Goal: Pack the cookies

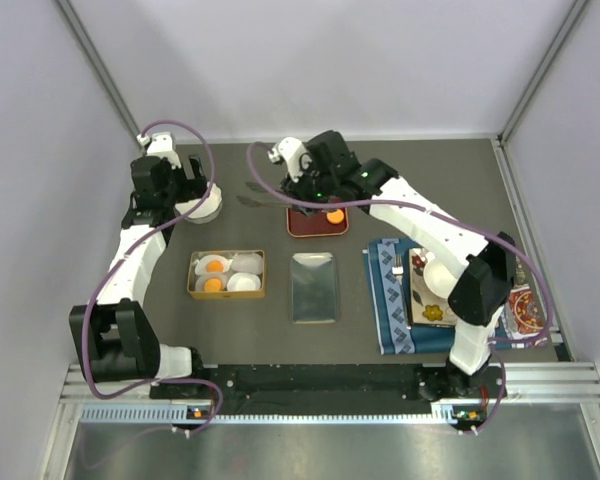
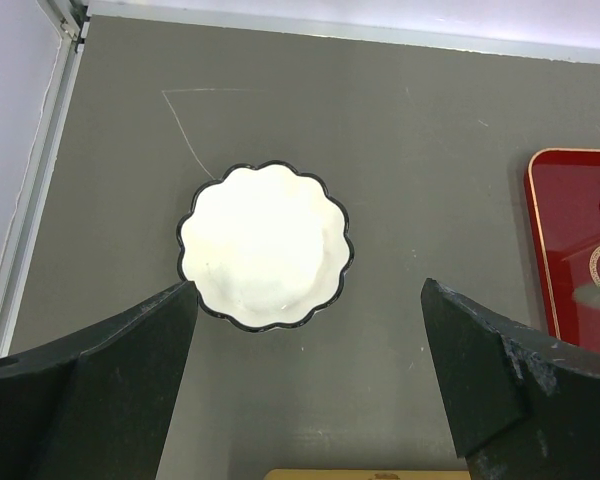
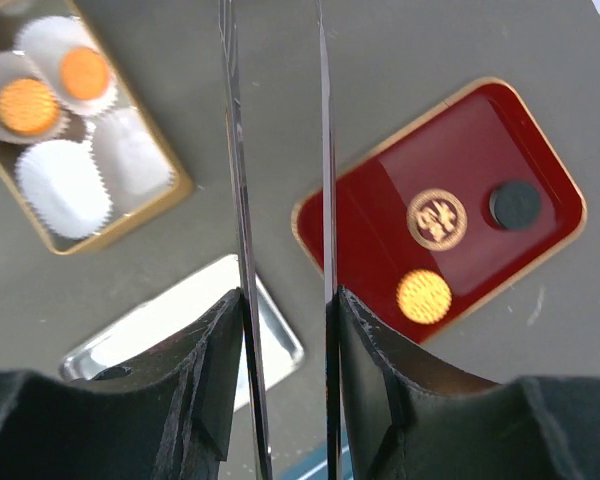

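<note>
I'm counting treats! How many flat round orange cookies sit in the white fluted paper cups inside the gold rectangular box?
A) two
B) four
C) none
A: two orange cookies fill two cups in the gold box; the other two white paper cups are empty.

Pale, evenly lit walls [image 1: 310, 60] enclose a dark grey tabletop [image 1: 430, 170], with slim metal posts [image 1: 98, 60] running up the back corners.
</note>
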`<control>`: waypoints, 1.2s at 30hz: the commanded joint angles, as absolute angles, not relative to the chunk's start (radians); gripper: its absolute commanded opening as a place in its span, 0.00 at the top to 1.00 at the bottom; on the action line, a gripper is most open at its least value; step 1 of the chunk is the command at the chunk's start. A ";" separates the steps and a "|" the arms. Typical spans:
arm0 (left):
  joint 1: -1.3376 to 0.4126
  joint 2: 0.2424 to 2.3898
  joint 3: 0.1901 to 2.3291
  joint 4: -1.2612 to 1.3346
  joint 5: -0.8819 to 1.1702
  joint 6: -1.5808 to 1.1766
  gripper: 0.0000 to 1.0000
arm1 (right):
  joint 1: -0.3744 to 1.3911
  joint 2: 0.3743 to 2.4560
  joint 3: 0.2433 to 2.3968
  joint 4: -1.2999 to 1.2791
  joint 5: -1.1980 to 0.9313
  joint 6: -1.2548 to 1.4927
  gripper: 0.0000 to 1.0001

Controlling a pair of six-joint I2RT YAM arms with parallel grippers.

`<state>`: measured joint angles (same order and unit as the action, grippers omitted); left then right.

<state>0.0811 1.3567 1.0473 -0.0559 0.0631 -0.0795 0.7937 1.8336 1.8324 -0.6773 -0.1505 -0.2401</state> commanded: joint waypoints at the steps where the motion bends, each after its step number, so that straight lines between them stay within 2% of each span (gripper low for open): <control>1: 0.087 1.319 1.049 -0.026 0.075 -0.083 0.01 | 0.704 1.758 1.793 -0.627 -0.124 -0.230 0.59; 14: 0.087 1.322 1.032 -0.018 0.100 -0.087 0.01 | 0.488 1.755 1.672 -0.568 -0.084 -0.210 0.59; 36: 0.087 1.342 1.034 -0.011 0.104 -0.081 0.01 | 0.414 1.908 1.710 -0.535 -0.101 -0.207 0.56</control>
